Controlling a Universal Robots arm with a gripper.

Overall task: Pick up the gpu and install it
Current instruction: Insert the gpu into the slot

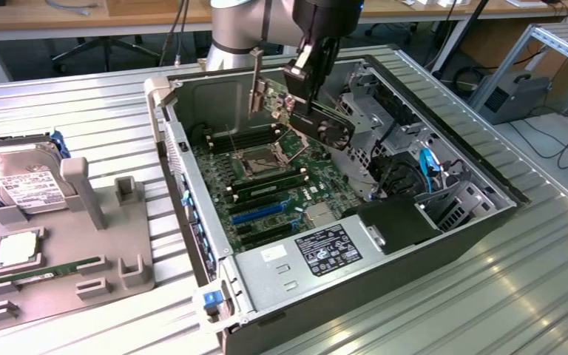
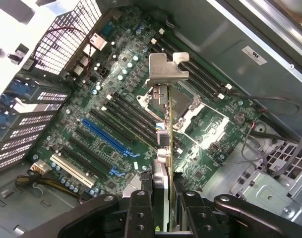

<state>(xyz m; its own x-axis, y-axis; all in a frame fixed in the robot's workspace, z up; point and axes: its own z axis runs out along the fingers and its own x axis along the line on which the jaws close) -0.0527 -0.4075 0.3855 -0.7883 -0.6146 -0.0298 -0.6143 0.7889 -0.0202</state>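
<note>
The gpu [image 1: 325, 124], a flat black card with a round fan, hangs tilted above the open computer case [image 1: 461, 159]. My gripper [image 1: 304, 80] is shut on its upper edge. Its long silver bracket [image 1: 257, 80] stands upright over the rear of the case. In the wrist view the gpu [image 2: 168, 148] runs edge-on between my fingers [image 2: 141, 208], and my gripper [image 2: 166, 201] clamps it. The bracket's bent end [image 2: 165, 72] points up toward the camera. Under it lies the green motherboard [image 2: 116, 114], with a blue slot [image 2: 108, 136] and the processor socket [image 2: 190, 111]. The card is clear of the board.
A grey fixture [image 1: 116, 259] at the exterior view's left holds a silver hard drive [image 1: 18, 185], a processor [image 1: 15, 250] and a green memory stick [image 1: 42, 275]. Inside the case are the power supply [image 1: 328, 251], drive cages [image 1: 373, 111] and blue cables [image 1: 427, 166].
</note>
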